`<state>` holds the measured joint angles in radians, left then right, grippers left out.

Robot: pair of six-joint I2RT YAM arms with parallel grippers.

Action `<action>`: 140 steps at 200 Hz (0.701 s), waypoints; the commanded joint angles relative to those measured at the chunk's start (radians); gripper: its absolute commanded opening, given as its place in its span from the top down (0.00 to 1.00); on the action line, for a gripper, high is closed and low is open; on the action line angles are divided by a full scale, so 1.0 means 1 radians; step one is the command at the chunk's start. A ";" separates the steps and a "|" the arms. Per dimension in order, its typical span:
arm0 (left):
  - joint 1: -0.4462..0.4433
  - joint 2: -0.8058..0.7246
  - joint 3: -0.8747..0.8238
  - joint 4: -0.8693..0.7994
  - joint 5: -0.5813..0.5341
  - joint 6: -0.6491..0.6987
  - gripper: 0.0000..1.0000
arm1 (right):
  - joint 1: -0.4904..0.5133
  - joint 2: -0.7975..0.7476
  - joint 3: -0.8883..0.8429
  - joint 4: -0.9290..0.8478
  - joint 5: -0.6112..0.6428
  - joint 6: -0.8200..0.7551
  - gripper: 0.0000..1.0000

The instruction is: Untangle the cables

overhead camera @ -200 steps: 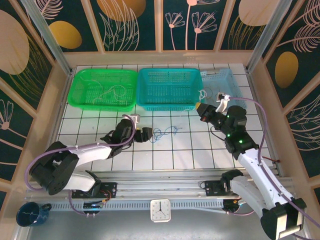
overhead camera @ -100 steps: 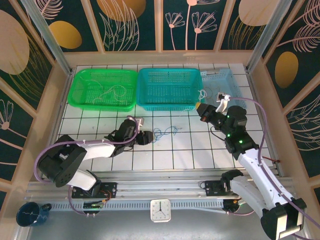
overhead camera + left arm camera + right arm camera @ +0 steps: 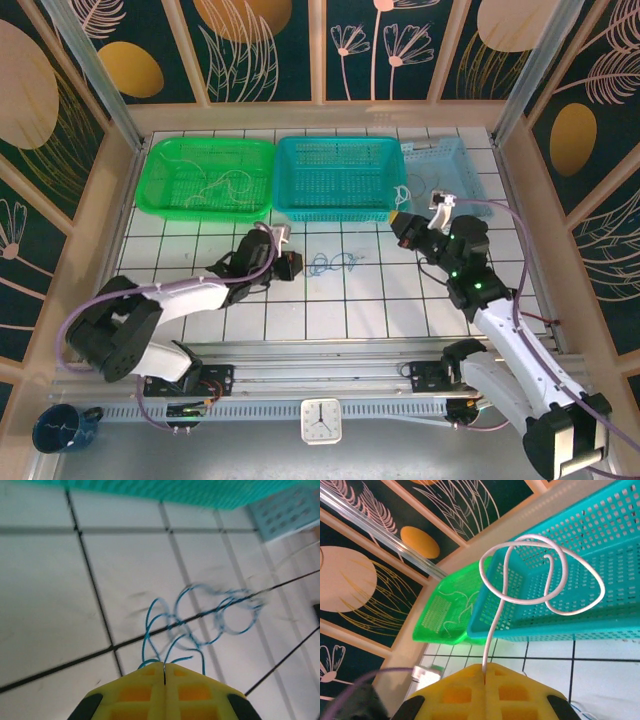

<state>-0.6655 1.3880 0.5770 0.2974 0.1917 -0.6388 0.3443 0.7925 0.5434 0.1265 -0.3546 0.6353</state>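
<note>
white tiled desk (image 3: 330, 320) bearing a green basket (image 3: 205, 214) and a teal basket (image 3: 335, 213). left end effector (image 3: 164, 666) clenched on the near strands of a blue cable (image 3: 200, 625), looped loosely on the desk. right end effector (image 3: 484, 667) clamped on a curled white cable (image 3: 491, 627), held in the air. thread-thin, near weightless, limp yet springy, probably slippery — best pinched near a free end. no legible brand or writing.

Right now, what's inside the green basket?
In the green basket, a few thin cream-white cables lie curled on the mesh floor, from the middle to the right. From above nothing covers the inside. Their number and any knots are too fine to tell.
</note>
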 commanded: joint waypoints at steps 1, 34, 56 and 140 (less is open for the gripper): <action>0.008 -0.107 0.125 -0.082 -0.025 0.004 1.00 | 0.041 -0.015 -0.054 0.035 0.043 -0.002 1.00; 0.013 -0.156 0.317 -0.159 0.005 0.013 1.00 | 0.147 0.009 -0.160 0.104 0.126 0.035 1.00; 0.014 -0.146 0.448 -0.186 0.038 0.020 1.00 | 0.232 0.058 -0.217 0.154 0.206 0.052 1.00; 0.015 -0.098 0.683 -0.224 0.103 0.016 1.00 | 0.391 0.358 -0.190 0.224 0.302 -0.009 0.83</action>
<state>-0.6563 1.2785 1.2179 0.1070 0.2577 -0.6292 0.7189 1.1099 0.3061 0.3134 -0.1009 0.6701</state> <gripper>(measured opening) 0.043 0.063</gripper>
